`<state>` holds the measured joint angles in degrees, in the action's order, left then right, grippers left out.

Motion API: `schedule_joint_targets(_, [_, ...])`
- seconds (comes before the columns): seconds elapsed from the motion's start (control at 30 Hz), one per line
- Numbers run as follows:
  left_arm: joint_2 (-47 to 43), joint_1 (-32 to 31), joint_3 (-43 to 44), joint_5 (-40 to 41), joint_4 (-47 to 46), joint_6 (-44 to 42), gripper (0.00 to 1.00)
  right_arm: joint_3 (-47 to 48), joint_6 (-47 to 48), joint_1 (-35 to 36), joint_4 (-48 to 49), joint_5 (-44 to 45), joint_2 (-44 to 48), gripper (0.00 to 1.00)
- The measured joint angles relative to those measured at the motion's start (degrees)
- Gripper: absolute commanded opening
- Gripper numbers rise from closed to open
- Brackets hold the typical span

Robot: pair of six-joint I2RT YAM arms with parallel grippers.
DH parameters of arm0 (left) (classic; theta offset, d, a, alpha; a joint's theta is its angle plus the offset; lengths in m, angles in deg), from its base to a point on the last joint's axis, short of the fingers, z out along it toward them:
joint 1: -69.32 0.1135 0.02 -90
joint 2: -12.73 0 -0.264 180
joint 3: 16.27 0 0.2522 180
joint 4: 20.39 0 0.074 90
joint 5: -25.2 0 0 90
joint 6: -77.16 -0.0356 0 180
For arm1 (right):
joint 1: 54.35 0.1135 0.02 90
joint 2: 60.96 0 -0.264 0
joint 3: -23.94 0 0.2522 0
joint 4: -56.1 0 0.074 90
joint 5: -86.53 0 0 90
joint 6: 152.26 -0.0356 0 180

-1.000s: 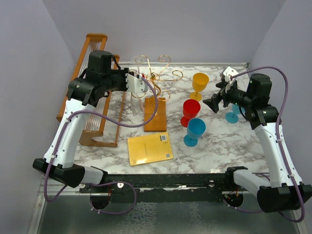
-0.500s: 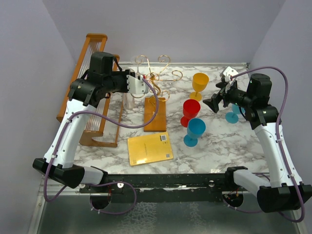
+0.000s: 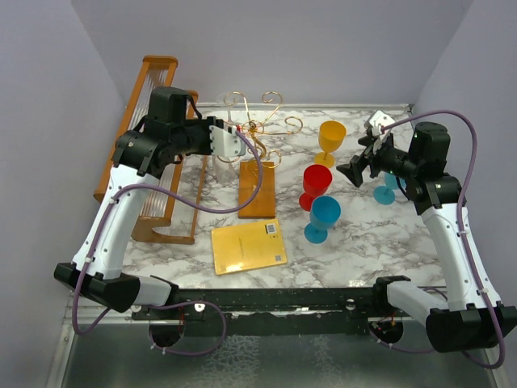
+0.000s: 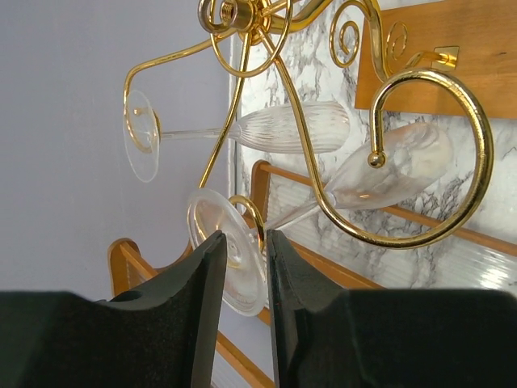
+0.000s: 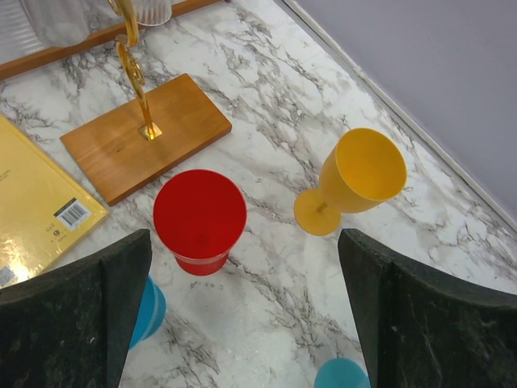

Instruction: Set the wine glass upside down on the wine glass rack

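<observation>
The gold wire wine glass rack (image 3: pixel 257 127) stands on its brown wooden base (image 3: pixel 258 187) at the back centre. In the left wrist view its spiral arms (image 4: pixel 275 56) carry one clear wine glass (image 4: pixel 295 128) hanging upside down. A second clear wine glass (image 4: pixel 396 166) is tilted, with its stem in a gold hook. The rim of its foot (image 4: pixel 230 267) sits in the narrow gap of my left gripper (image 4: pixel 245 236), which is opening around it beside the rack (image 3: pixel 234 141). My right gripper (image 3: pixel 361 166) hovers open and empty over the coloured cups (image 5: pixel 244 242).
A yellow cup (image 3: pixel 330 137), a red cup (image 3: pixel 317 182) and a blue cup (image 3: pixel 325 214) stand right of the rack; another blue cup (image 3: pixel 386 190) stands under the right arm. A yellow book (image 3: pixel 249 246) lies in front. A large wooden frame (image 3: pixel 153 145) fills the left side.
My left gripper has barely moved at the rack. The right arm has not moved.
</observation>
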<state>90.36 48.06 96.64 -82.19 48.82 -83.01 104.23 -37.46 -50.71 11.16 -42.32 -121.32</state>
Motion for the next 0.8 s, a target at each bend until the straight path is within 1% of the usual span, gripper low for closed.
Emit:
schedule_joint_targets(0.27, [-0.70, 0.00, 0.04, -0.13, 1.27, -0.02, 0.38, -0.07, 0.24, 0.00, -0.04, 1.57, 0.04, 0.98])
schedule_joint_targets(0.43, [-1.29, 0.00, 0.52, -0.85, 2.73, 0.28, 0.42, -0.07, 0.42, 0.00, -0.09, 4.04, 0.04, 0.98])
schedule_joint_targets(0.7, [-2.97, 0.00, 2.45, -2.47, 2.73, 5.09, 0.51, 0.02, 0.04, 0.00, -1.88, 12.48, -0.02, 0.98])
schedule_joint_targets(0.8, [-3.98, 0.00, 2.47, -2.75, 1.66, 8.35, 0.59, 0.92, -0.72, 0.00, -3.21, 17.64, -0.59, 0.98])
